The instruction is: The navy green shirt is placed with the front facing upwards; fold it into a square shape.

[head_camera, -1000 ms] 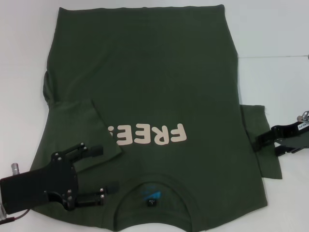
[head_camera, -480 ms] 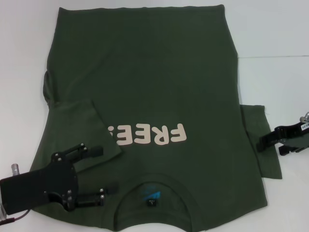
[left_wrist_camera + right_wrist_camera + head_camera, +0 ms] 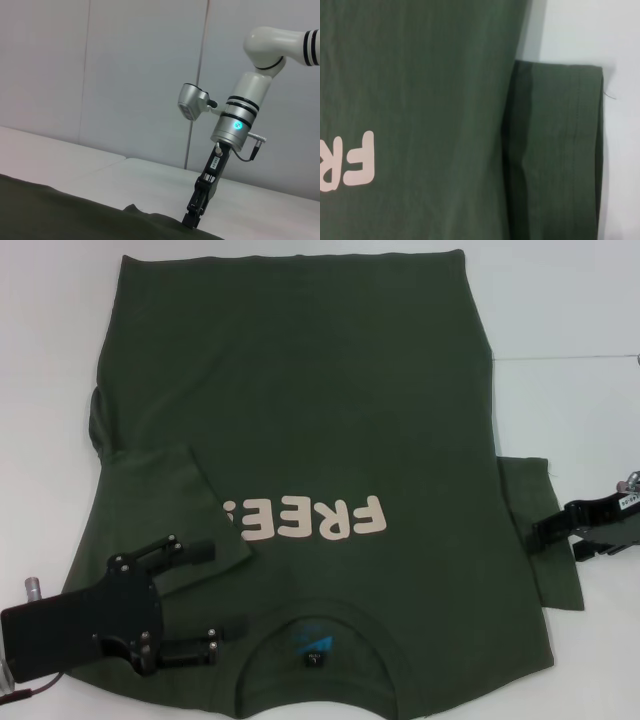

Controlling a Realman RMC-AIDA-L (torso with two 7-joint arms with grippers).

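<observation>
Navy green shirt (image 3: 320, 420) lies flat, lettering up, on the white table (image 3: 580, 300). Its left sleeve (image 3: 185, 510) is folded inward, just ahead of the wide-open, empty left gripper (image 3: 220, 590) hovering near the collar (image 3: 315, 645). The right gripper (image 3: 540, 532), over the outspread right sleeve (image 3: 540, 500), is open and grips no cloth.

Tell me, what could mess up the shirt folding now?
1. The left gripper sits open over the left sleeve, already folded onto the navy green shirt. Pulling away, its fingers might snag the sleeve and undo that fold.
2. The right gripper is at the right sleeve, which lies flat. It might pinch the body cloth too, so the fold could bunch.
</observation>
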